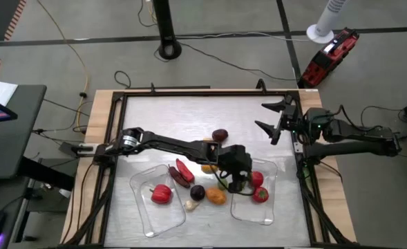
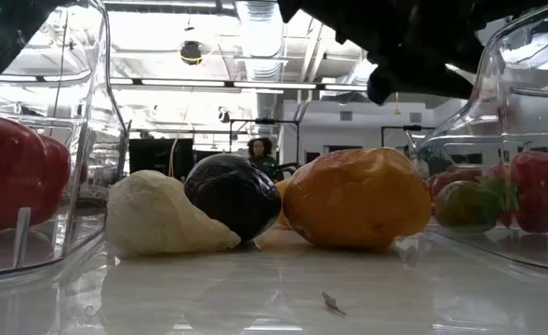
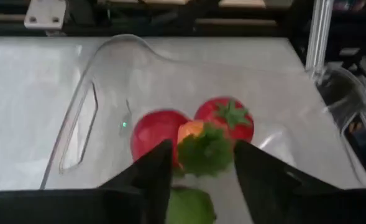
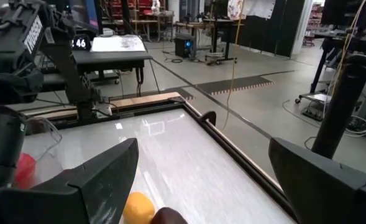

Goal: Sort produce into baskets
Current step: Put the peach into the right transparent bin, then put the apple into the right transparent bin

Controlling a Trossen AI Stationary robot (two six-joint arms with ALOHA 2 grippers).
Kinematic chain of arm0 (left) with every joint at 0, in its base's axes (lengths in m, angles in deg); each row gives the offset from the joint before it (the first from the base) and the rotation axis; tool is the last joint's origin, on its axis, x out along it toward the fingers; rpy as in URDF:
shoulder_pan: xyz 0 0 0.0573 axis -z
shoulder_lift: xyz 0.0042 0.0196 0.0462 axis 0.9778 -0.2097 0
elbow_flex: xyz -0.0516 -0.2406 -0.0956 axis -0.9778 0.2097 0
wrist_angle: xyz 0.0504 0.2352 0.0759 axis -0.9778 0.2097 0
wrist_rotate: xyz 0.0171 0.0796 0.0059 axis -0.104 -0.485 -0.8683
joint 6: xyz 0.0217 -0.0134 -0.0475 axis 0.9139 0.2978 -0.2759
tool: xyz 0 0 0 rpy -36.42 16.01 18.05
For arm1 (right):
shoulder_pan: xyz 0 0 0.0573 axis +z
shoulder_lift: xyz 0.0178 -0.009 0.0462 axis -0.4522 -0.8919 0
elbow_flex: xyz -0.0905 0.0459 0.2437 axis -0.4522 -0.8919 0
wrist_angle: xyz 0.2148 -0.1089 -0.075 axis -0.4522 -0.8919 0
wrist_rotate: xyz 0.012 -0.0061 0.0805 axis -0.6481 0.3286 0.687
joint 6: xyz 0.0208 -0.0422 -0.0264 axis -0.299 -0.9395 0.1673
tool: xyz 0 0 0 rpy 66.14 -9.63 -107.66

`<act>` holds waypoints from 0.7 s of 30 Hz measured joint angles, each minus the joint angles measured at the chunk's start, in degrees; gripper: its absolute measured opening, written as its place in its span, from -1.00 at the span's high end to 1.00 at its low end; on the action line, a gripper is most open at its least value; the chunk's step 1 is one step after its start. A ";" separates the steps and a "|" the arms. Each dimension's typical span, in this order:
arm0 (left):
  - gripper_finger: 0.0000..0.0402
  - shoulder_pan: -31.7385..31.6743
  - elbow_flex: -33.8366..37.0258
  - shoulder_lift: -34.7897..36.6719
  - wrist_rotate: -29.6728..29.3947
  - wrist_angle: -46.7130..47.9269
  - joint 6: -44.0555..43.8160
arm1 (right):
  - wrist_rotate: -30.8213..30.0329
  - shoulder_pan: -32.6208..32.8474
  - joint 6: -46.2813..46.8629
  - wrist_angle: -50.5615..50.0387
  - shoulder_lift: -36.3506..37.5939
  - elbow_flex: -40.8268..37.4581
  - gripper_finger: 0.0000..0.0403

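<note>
My left gripper (image 1: 236,178) hangs open over the left end of the right clear tray (image 1: 269,211). In the left wrist view its fingers (image 3: 155,171) stand on either side of an orange piece with green leaves (image 3: 202,149), which lies in the tray beside two red pieces (image 3: 158,130) (image 3: 229,118). A green piece (image 3: 189,208) shows closer in. The left tray (image 1: 142,207) holds a red pepper (image 1: 162,194), and red chilis lie beside the tray. A dark purple piece (image 1: 197,192), an orange one (image 1: 217,197) and a pale garlic (image 1: 191,205) lie between the trays. My right gripper (image 1: 276,119) waits open at the table's right edge.
A dark red piece (image 1: 220,135) lies on the table beyond my left arm, and a yellow-orange one (image 1: 209,167) lies close under the arm. The far half of the table is mostly bare. A raised frame (image 1: 189,93) runs around the table. A person (image 2: 258,149) stands far back.
</note>
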 joint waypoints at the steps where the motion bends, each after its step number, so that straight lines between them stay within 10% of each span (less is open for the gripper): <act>1: 0.12 -0.02 -0.02 0.00 -0.11 -0.07 0.56 | 0.00 0.00 0.00 -0.03 0.00 0.00 -0.92; 9: -0.38 -0.04 -0.85 0.75 -0.88 0.65 5.05 | 0.00 -0.04 -0.73 -1.09 0.01 0.00 -0.92; 21: -0.18 -0.44 12.41 13.15 -8.43 6.61 9.49 | 0.00 0.09 1.55 -3.04 0.16 0.02 -0.92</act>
